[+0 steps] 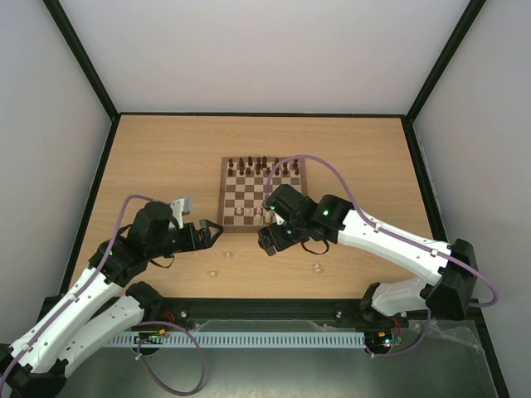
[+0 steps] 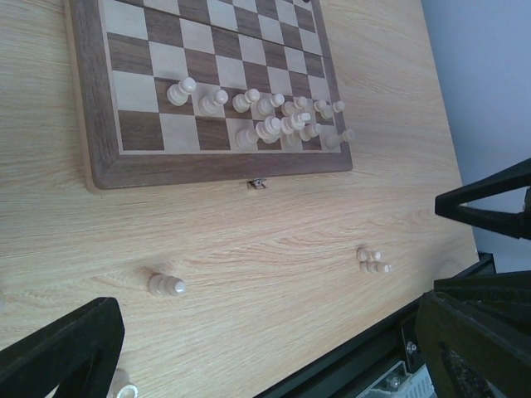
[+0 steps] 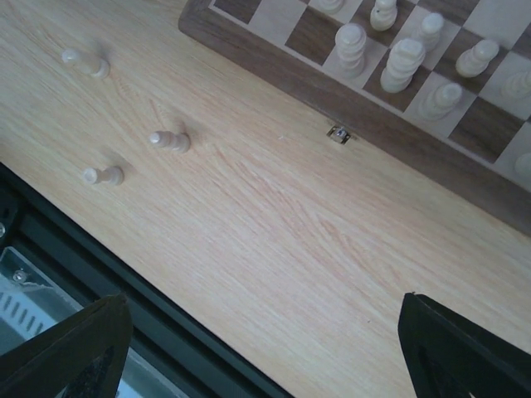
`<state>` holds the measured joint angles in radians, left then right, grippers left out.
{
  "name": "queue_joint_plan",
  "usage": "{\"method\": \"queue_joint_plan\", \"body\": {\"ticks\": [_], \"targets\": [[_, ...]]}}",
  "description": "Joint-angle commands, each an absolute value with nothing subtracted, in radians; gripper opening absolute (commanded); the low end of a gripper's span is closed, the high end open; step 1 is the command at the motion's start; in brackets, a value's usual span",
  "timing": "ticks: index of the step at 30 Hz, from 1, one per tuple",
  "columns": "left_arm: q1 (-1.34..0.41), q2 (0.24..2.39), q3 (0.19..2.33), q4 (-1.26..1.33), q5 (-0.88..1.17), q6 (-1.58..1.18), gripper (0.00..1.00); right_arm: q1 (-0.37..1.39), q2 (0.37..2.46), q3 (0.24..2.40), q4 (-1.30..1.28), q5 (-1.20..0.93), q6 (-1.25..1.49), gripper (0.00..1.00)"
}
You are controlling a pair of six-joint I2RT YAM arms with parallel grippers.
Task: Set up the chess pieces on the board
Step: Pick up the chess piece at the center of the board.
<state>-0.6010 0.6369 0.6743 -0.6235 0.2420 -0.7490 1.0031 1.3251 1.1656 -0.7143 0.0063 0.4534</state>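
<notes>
The board (image 1: 221, 199) lies mid-table, with dark pieces along its far rows and a cluster of pale chess pieces (image 1: 259, 214) on its near rows. In the left wrist view those pale pieces (image 2: 270, 126) crowd the board's (image 2: 99, 124) front right squares. Loose pale pieces lie on the table: three (image 2: 166, 285) near the left gripper and two (image 2: 372, 261) further right. My left gripper (image 1: 214, 235) is open and empty beside the board's front left corner. My right gripper (image 1: 270, 240) is open and empty just in front of the board (image 3: 431, 153). Three loose pieces (image 3: 170, 140) lie to its left.
A small metal latch (image 3: 338, 133) sits on the board's front edge. The table's black front rail (image 2: 348, 365) runs close in front of the loose pieces. Black frame posts bound the wooden tabletop (image 1: 166, 157) on both sides.
</notes>
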Motion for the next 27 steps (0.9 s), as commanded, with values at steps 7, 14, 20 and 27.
{"method": "queue_joint_plan", "body": {"ticks": [7,14,20,27], "targets": [[-0.602,0.502,0.661,-0.556,0.172,-0.804,0.99,1.082,1.342,1.082,-0.647,-0.007,0.481,0.76],[-0.601,0.422,0.624,-0.478,0.161,-0.837,0.99,1.136,1.494,1.135,-0.591,0.033,0.462,0.65],[-0.602,0.346,0.615,-0.502,0.155,-0.844,0.99,1.140,1.660,1.235,-0.577,0.058,0.438,0.59],[-0.601,0.231,0.642,-0.588,0.140,-0.853,0.99,1.160,1.818,1.354,-0.566,0.022,0.421,0.53]]}}
